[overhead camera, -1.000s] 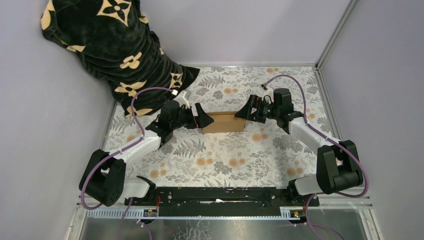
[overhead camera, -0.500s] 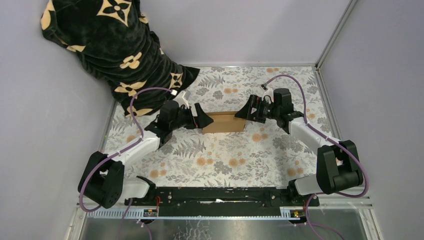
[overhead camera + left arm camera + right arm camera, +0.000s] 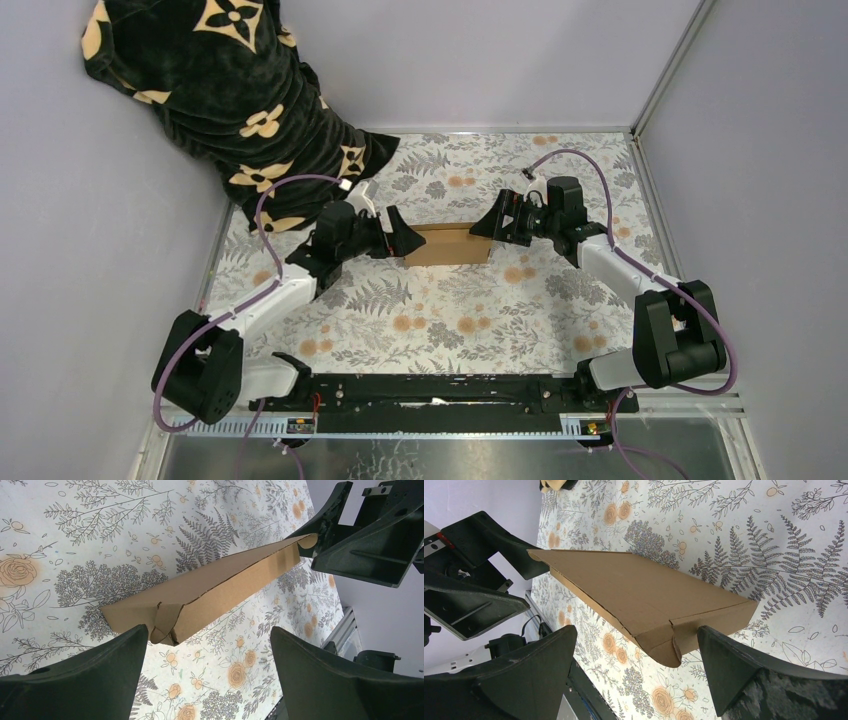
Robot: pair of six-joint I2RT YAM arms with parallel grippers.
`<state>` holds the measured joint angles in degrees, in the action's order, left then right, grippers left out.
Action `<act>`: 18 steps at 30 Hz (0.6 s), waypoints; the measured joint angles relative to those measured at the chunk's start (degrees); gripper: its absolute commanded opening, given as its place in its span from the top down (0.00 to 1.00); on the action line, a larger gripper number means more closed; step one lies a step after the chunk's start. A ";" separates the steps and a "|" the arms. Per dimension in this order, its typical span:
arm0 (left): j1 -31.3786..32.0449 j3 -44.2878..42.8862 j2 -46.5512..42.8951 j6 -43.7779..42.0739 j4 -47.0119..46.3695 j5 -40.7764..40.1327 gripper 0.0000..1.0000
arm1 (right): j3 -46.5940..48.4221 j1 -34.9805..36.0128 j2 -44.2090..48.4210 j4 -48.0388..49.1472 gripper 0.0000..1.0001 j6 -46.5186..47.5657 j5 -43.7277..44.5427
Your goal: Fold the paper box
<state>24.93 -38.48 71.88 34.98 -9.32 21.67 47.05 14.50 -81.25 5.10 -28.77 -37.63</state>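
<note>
Near edge: left arm [image 3: 265,295] is swinging its elbow slightly outward since a second ago; nothing is folding yet. Mid-counter [image 3: 450,320]: left claw [image 3: 407,238] and right claw [image 3: 483,226], jaws wide apart, are bracketing the ends of the partly creased paper box [image 3: 450,245], clamping nothing. Far left: blanket [image 3: 230,90] is crowding the left arm.

Both my arms reach forward, wrists turned inward. My left gripper [image 3: 404,238] and right gripper [image 3: 487,222] sit low, pointing at each other, jaws spread wide on both.
</note>
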 measured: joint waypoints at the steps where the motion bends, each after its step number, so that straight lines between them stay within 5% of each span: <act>1: 0.00 0.04 -0.09 0.00 0.02 -0.02 0.01 | 0.00 0.00 0.00 0.02 0.00 0.00 0.00; 18: -0.26 1.99 -1.44 0.42 -0.07 0.02 0.01 | 0.02 0.00 0.00 -0.11 0.00 0.02 0.04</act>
<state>24.67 -36.49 70.43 35.40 -9.39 21.69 47.07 14.50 -81.25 4.99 -28.75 -37.58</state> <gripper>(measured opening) 0.986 0.993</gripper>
